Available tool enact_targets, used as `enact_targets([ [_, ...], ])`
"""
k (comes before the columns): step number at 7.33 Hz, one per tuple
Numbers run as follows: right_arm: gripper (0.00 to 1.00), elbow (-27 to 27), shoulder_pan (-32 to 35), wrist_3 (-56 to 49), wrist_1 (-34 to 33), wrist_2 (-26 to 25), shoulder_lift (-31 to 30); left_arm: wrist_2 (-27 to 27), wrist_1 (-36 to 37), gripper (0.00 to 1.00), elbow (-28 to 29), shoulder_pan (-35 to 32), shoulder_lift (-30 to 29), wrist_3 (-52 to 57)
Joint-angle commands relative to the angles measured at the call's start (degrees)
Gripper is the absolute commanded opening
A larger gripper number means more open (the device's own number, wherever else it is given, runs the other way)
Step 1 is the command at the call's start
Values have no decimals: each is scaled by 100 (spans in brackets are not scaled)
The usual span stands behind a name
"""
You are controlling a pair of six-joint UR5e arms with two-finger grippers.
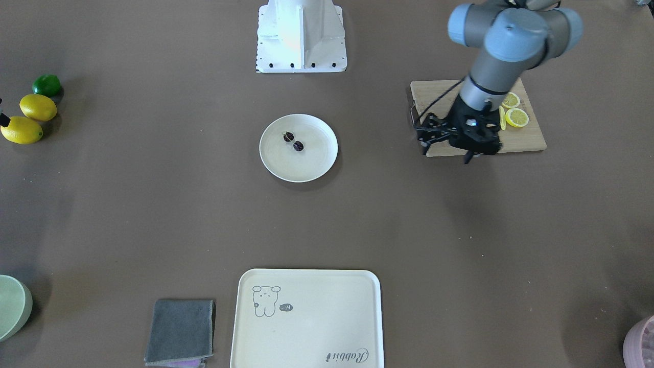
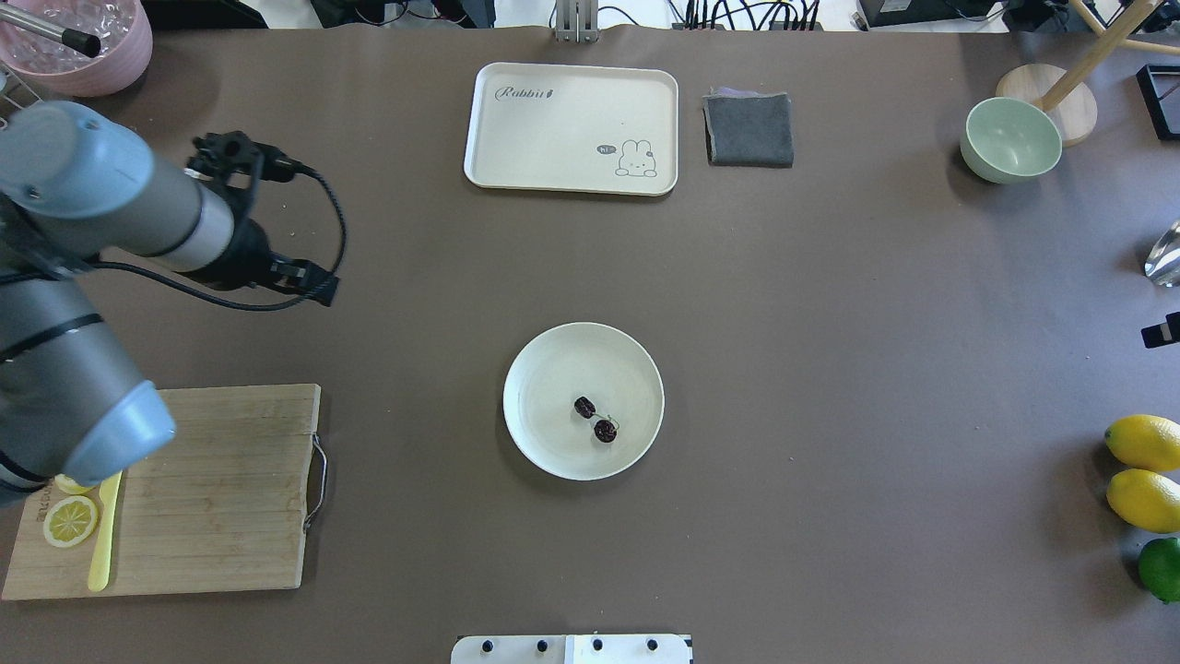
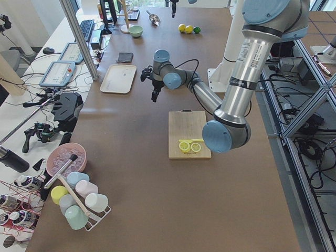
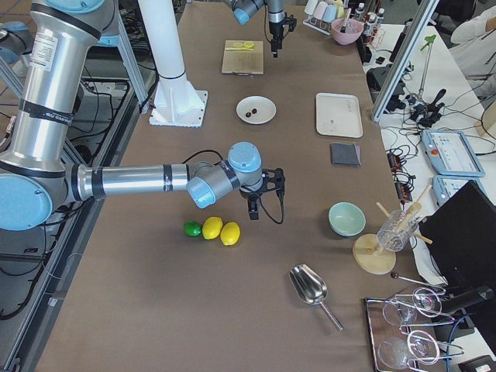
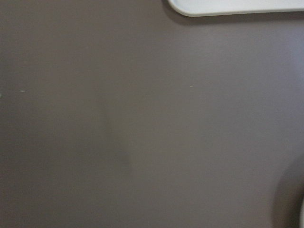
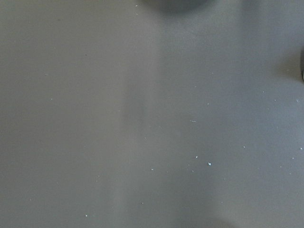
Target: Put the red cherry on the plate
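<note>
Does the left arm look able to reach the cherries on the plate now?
Probably yes: nothing stands between the left gripper and the plate, and the two red cherries lie uncovered on it.

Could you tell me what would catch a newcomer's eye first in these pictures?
The two red cherries lie on the plate at the table's middle, dark against the cream. The left pincer hangs over bare table between the cutting board and the tray. Two lemons and a lime sit at the table's end on the robot's right.
</note>
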Motion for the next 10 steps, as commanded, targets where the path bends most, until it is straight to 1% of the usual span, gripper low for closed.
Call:
enact_targets([
  [1, 100, -13, 28, -9, 0, 8, -12, -506, 26, 98, 82, -1266, 1133, 2460],
  [2, 100, -22, 46, -53, -9, 16, -39, -525, 26, 98, 284, -1785, 1503, 3427],
  [3, 100, -30, 46, -97, -9, 16, -56, -612, 26, 98, 407, -2129, 1776, 3898],
  [5, 100, -39, 168, -175, -9, 16, -74, -657, 26, 98, 470, -2220, 2033, 3911],
  [6, 100, -39, 282, -411, -26, 16, -126, -718, 35, 98, 435, -2334, 2104, 3929],
  [7, 100, -22, 440, -570, -44, 43, -162, -979, 44, 98, 470, -2553, 2148, 3886],
  [8, 100, -30, 450, -728, -53, 43, -153, -1164, 18, 98, 566, -2677, 2157, 3885],
  [10, 100, -31, 415, -739, -53, -1, -101, -1298, 35, 98, 532, -3037, 2210, 3868],
])
